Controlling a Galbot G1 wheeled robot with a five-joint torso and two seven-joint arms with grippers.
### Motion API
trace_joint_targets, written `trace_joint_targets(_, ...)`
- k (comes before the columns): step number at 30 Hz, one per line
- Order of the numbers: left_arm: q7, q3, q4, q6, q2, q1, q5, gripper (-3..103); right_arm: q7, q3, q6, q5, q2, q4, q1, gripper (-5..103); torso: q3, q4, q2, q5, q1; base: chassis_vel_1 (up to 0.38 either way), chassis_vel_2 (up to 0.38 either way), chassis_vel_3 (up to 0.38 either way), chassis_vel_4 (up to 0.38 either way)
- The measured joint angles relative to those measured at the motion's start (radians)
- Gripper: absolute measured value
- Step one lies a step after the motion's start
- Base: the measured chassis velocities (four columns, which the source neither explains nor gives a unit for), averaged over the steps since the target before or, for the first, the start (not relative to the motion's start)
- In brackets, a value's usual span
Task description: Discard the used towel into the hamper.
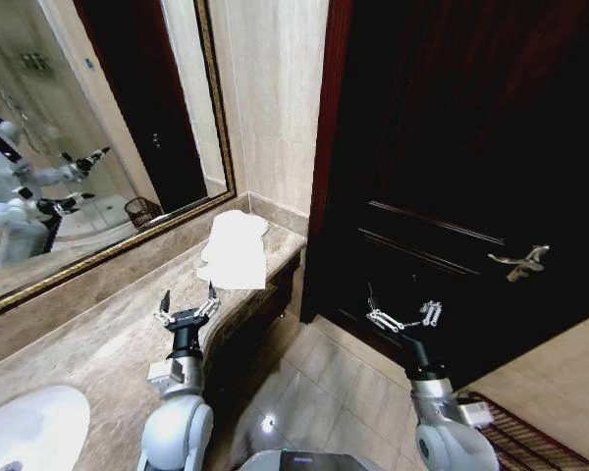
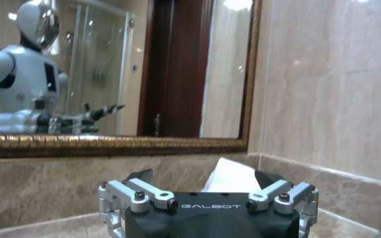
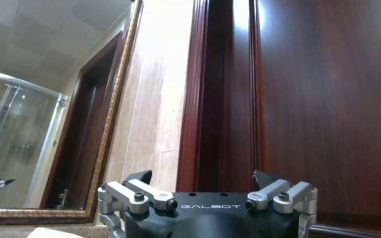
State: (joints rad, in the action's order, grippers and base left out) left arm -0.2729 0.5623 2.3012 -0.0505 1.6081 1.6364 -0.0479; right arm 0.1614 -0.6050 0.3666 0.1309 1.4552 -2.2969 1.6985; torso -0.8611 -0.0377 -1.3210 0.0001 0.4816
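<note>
The surface (image 1: 98, 334) ran from the lower left of the head view toward the centre, with a mirror (image 1: 88, 128) on the wall behind it. A folded towel (image 1: 236, 250) lay on the far end of the surface, near the wall corner. A basin (image 1: 29, 427) sat in the surface at the lower left corner. The left pincer (image 1: 187, 306) hung over the surface's front edge, before the towel and apart from it. The right pincer (image 1: 402, 316) hung over the floor (image 1: 314, 373), before a door (image 1: 452, 167) whose handle (image 1: 520, 261) lay right of it. The hamper (image 1: 142, 210) appeared in the mirror, left of the towel.
</note>
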Motion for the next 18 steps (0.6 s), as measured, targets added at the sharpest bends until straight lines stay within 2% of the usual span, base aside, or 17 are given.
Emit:
trace_joint_targets(2,-0.025,-0.004,-0.036,-0.01,0.0,-0.019,-0.008,100,-0.044,0.001,0.0,-0.008,-0.017,0.005,0.002,100,0.0,0.0001,0.0,0.0001,0.0,-0.075,0.057,0.07,-0.079)
trace_joint_targets(4,-0.029,-0.008,-0.044,-0.009,0.0,-0.02,-0.007,100,-0.052,0.002,0.001,-0.009,-0.021,0.007,0.004,100,0.0,0.0,0.0,0.0001,0.0,-0.073,0.056,0.06,-0.068)
trace_joint_targets(6,-0.053,-0.015,-0.107,0.006,0.0,-0.05,0.014,100,-0.078,0.0,0.007,-0.015,-0.043,0.016,0.009,100,0.0,-0.0001,0.0,0.0,0.0,-0.069,0.061,0.062,-0.041)
trace_joint_targets(12,-0.059,0.004,-0.164,-0.032,0.0,-0.135,-0.005,100,-0.103,-0.002,0.004,-0.023,-0.065,0.03,-0.004,100,0.0,-0.0001,0.0,0.0001,0.0,-0.019,0.016,0.02,-0.009)
trace_joint_targets(16,-0.068,0.002,-0.233,-0.053,0.0,-0.244,-0.015,100,-0.132,0.01,0.012,-0.024,-0.115,0.064,0.011,100,0.0,0.0003,0.0,0.0002,0.0,0.0,0.0,0.0,0.0)
trace_joint_targets(18,-0.07,0.002,-0.249,-0.054,0.0,-0.261,-0.02,100,-0.132,0.009,0.019,-0.028,-0.13,0.072,0.017,100,0.0,0.0002,0.0,0.0001,0.0,0.0,0.0,0.0,0.0)
